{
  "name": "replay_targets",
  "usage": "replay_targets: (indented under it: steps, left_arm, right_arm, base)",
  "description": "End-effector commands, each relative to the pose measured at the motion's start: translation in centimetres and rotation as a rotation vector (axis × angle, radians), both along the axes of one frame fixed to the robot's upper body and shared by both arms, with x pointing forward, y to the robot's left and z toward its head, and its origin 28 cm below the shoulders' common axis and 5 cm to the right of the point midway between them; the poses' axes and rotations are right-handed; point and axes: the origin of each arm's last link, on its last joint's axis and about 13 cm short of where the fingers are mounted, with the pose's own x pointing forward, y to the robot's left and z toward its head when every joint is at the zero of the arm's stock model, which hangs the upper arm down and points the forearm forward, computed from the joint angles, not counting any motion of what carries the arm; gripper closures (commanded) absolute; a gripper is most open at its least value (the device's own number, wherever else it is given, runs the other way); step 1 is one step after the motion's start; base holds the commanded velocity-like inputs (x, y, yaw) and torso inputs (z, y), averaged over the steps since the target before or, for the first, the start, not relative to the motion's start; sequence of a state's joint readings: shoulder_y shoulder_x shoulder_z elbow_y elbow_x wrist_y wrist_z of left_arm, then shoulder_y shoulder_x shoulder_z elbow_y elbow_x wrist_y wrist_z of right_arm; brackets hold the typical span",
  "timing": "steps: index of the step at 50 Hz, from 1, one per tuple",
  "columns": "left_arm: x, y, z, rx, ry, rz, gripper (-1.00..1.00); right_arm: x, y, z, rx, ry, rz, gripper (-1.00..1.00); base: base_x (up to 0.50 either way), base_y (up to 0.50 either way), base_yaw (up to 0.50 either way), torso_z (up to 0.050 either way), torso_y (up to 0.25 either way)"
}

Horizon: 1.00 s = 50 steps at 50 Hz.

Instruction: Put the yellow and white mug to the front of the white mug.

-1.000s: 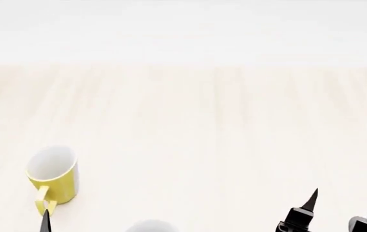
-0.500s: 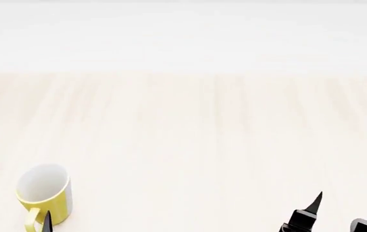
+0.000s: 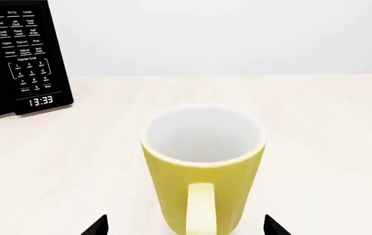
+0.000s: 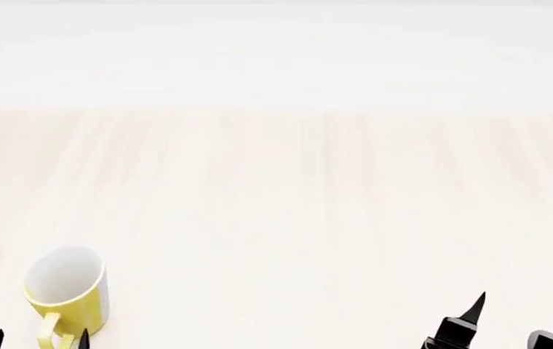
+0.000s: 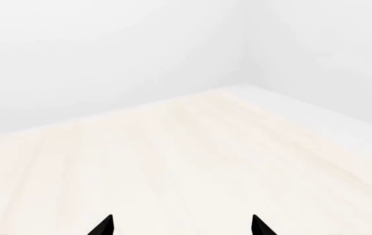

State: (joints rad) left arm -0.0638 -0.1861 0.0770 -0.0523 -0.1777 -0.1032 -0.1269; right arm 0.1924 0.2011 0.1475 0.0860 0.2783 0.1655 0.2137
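The left hand [image 3: 184, 226] is open, its black fingertips on both sides of the small yellow and white ceramic mug [image 3: 202, 169], which stands upright on the pale wooden worktop [image 3: 330, 147]. I think it should close squarely on the mug's yellow handle [image 3: 201, 208]. Behind the mug, the black microwave panel [image 3: 26, 54] shows "13:33". The right hand [image 5: 182, 226] is open and empty.

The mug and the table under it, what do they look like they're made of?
The mug looks like glazed ceramic: thick wall, smooth yellow outside, plain white inside, though the finish renders fairly matte. The table looks like pale wood or laminate, judging by its faint lengthwise grain streaks.
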Motion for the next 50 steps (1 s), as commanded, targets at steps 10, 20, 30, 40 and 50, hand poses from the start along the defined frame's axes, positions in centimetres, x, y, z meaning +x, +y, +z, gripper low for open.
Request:
replay_targets:
  steps: [10,20,30,40,50]
  left_arm:
    - [1.29,-0.81,-1.0,-0.025,0.058,-0.001,-1.0]
    - [1.22,-0.79,-1.09,-0.031,0.055,0.001,-1.0]
    - [0.67,-0.79,-0.44,-0.023,0.002,-0.004,1.0]
    - [0.63,-0.62,-0.53,-0.032,-0.001,-0.014,1.0]
    - [0.81,-0.25,-0.48,-0.034,-0.027,-0.048,1.0]
  right_arm:
    - [-0.13,-0.06,-0.39,0.006,0.006,-0.001,-1.0]
    - [-0.2,-0.1,-0.56,0.01,0.008,-0.003,-1.0]
    - [-0.16,-0.1,-0.79,0.012,0.015,-0.004,-1.0]
    - [-0.15,-0.13,-0.87,0.017,0.016,-0.005,-1.0]
    - [-0.25,-0.2,-0.94,0.019,0.016,-0.008,-1.0]
  base:
    - [0.0,0.0,0.0,0.0,0.0]
    - [0.0,0.0,0.0,0.0,0.0]
    - [0.0,0.0,0.0,0.0,0.0]
    - [0.0,0.0,0.0,0.0,0.0]
    - [0.0,0.0,0.0,0.0,0.0]
